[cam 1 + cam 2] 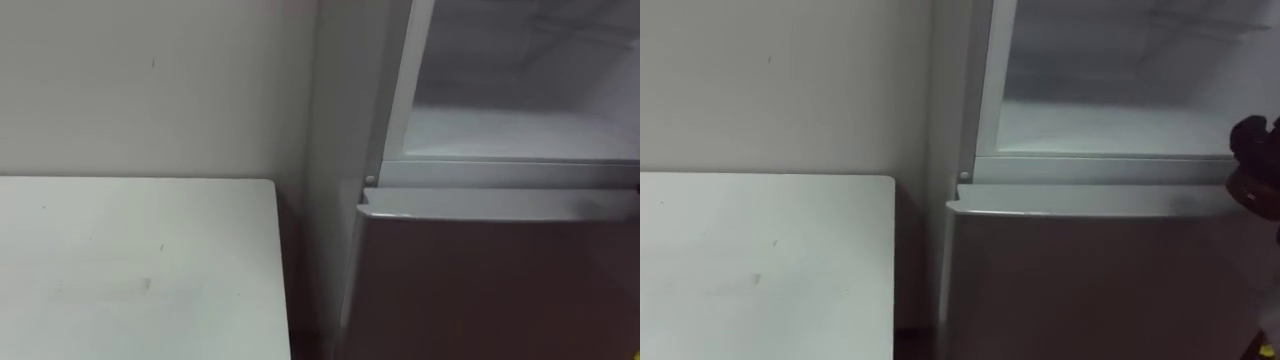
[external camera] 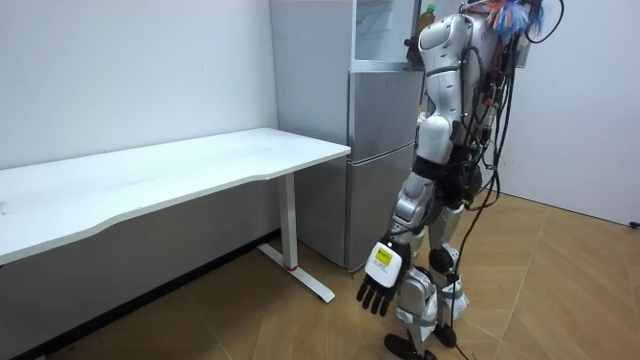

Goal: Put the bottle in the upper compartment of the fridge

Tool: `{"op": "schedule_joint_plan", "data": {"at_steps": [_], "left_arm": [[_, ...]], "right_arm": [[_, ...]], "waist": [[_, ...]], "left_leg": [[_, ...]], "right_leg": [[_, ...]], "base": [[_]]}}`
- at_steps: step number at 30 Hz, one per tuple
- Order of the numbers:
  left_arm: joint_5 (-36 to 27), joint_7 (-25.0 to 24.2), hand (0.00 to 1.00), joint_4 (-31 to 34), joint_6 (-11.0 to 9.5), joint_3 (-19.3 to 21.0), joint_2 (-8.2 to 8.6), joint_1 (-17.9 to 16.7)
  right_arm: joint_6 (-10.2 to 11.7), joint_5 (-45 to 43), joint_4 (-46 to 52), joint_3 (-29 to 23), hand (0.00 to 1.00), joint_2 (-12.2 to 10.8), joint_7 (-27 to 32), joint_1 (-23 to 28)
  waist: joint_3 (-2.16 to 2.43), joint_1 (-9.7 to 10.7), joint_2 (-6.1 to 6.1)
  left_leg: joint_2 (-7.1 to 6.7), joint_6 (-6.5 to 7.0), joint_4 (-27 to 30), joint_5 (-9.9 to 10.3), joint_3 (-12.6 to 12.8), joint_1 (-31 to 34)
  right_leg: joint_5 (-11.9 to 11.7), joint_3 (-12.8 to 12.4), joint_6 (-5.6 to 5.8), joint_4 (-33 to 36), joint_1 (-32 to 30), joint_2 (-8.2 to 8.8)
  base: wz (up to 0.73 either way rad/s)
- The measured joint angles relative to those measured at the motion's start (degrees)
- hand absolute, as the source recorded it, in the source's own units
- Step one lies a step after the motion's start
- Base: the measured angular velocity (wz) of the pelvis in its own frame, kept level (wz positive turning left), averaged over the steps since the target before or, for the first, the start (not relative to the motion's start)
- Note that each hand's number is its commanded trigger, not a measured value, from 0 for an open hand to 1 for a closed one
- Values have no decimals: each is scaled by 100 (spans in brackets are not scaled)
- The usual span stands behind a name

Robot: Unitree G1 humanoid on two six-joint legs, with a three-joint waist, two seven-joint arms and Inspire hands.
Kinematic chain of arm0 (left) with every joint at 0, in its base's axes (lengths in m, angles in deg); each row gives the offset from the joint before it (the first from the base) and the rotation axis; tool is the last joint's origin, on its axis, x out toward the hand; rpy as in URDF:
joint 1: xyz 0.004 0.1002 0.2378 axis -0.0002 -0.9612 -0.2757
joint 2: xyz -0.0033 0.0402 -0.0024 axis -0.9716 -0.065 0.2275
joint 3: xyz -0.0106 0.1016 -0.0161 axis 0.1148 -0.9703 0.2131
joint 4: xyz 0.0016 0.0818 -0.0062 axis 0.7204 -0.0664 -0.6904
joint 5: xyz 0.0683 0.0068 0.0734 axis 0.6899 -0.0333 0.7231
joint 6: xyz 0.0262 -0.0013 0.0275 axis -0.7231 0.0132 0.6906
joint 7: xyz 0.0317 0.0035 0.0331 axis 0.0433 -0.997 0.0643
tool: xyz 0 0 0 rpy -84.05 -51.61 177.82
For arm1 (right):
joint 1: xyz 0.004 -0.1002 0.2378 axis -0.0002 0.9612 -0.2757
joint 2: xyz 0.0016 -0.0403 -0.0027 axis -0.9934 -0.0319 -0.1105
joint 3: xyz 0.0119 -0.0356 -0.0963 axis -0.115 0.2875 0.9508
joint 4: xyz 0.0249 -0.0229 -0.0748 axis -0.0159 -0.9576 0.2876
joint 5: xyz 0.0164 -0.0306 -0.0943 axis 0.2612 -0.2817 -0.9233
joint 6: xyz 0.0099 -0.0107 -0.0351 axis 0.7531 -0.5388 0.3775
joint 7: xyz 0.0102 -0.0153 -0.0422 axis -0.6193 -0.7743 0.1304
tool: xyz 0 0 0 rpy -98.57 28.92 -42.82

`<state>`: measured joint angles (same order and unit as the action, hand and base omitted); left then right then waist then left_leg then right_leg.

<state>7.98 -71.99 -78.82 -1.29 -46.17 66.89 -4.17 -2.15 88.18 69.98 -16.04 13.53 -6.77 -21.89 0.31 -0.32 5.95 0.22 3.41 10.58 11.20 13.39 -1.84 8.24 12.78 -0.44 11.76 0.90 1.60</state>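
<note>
Right hand (image 1: pixel 1255 150): raised at the right edge of the right eye view, level with the seam between the fridge's two compartments. Dark fingers curled, closed on the bottle as far as can be read.
Bottle (image 2: pixel 428 14): in the room view, green cap and yellowish top rising just above the right hand, at the mouth of the upper compartment. Cannot tell whether it is past the sill. Reddish-brown patch under the hand in the right eye view, perhaps its lower part, too blurred to be sure.
Left hand (image 2: pixel 380 290): hanging low beside the leg in the room view, fingers straight and pointing down, holding nothing.
Upper compartment (image 1: pixel 520 130): open to the front, with pale inner walls and a pale floor. Faint shelf line higher up. Contents too blurred to tell.
Lower compartment (image 1: pixel 500 290): directly below, grey door closed, its top edge just under the open sill.
Fridge (image 2: pixel 375 150): tall and grey, set against the wall (image 1: pixel 150 80), just beside the desk's end with a narrow dark gap between.
Desk (image 1: pixel 140 260): white top on white legs, running along the wall to the robot's left.
Stance: upright on the wooden floor (image 2: pixel 570 270), close before the fridge and facing it.
</note>
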Motion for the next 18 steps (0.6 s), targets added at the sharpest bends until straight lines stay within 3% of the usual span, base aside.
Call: {"op": "schedule_joint_plan", "data": {"at_steps": [7, 10, 15, 18], "left_arm": [[221, -144, 0, -6, 7, 100, -24, -10], [224, -190, 0, -6, 42, 100, -29, -41], [222, -190, 0, 175, 115, 112, -94, -204], [221, -189, 0, 184, 129, 120, -167, -202]], "right_arm": [[-2, -4, -360, 217, 100, 255, 165, -401], [-7, -37, -589, 458, 100, 399, 189, -534], [-141, -28, -629, 938, 100, 830, 183, -541], [-155, -30, -629, 1131, 100, 901, 125, -541]], "waist": [[-8, -36, 143], [10, -127, 203], [14, -278, 321], [40, -356, 361]], "left_leg": [[-6, -3, 19, -1, -169, 6], [-10, -3, 34, -1, -200, 23], [-9, -12, 33, -11, -234, 33], [0, -23, 33, -20, -237, 22]], "right_leg": [[4, 156, -3, -19, 101, -11], [5, 181, -1, -18, 106, -9], [14, 297, -10, -16, 106, 23], [14, 308, -11, -16, 113, 29]], "base": [[12], [4], [4], [0]]}}
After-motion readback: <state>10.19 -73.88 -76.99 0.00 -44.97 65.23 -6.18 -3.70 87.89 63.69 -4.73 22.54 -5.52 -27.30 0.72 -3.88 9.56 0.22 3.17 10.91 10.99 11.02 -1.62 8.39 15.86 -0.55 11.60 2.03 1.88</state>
